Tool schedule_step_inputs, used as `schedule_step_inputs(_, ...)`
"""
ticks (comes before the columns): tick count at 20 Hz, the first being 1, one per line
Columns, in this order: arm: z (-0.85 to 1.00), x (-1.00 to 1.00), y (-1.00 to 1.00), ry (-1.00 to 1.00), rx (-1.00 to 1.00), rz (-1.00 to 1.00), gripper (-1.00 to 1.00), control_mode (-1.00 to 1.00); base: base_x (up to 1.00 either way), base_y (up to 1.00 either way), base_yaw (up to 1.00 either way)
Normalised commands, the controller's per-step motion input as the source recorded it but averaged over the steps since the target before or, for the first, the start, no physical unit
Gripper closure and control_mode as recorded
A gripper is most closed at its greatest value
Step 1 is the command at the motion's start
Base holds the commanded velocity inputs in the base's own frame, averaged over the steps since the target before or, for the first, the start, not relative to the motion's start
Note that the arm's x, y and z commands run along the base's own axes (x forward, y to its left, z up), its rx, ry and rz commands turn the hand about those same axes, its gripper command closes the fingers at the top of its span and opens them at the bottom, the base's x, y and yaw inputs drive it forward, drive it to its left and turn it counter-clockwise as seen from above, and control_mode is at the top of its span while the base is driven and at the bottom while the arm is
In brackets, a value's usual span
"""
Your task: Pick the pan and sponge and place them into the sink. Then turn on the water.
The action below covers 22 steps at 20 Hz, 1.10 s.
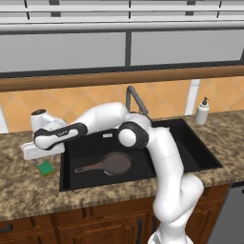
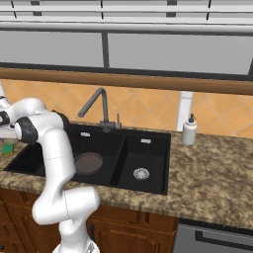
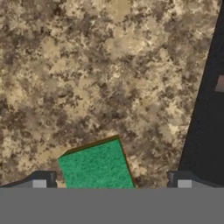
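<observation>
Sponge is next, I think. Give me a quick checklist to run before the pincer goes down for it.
1. Pan already in the sink: ok, lying in the large basin.
2. Sponge on the counter, outside the sink: ok.
3. Pincer open wide enough: ok, the tips stand either side of the sponge.
4. Pincer centred over sponge: not ok, sponge sits toward one tip.
5. Pincer touching sponge: cannot tell.
6. Water off: ok, no stream from the faucet.

Sponge point(image 3: 97, 166): near edge cut off by hand view's bottom band; fingers point(image 3: 43, 180) show tips only. Pan point(image 2: 89, 162): handle and left rim hidden behind arm in right base view. Sink point(image 1: 200, 152): middle concealed by arm.
</observation>
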Motion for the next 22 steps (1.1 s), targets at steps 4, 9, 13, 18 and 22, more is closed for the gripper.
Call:
schedule_step_inputs(4,-0.01,-0.23,0.02,-0.01,0.0,0.0,-1.0,-1.0,0.0,0.0,0.0)
schedule_step_inputs(9,-0.04,-0.22,0.0,0.0,0.0,0.0,-1.0,-1.0,0.0,0.0,0.0)
schedule_step_inputs(13,-0.09,-0.01,-0.02,0.0,0.0,0.0,-1.0,-1.0,0.0,0.0,0.0)
schedule_step_inputs(18,-0.15,0.0,-0.16,0.0,0.0,0.0,-1.0,-1.0,0.0,0.0,0.0)
schedule_step_inputs(22,-0.24,0.0,-0.15,0.0,0.0,0.0,-1.0,-1.0,0.0,0.0,0.0)
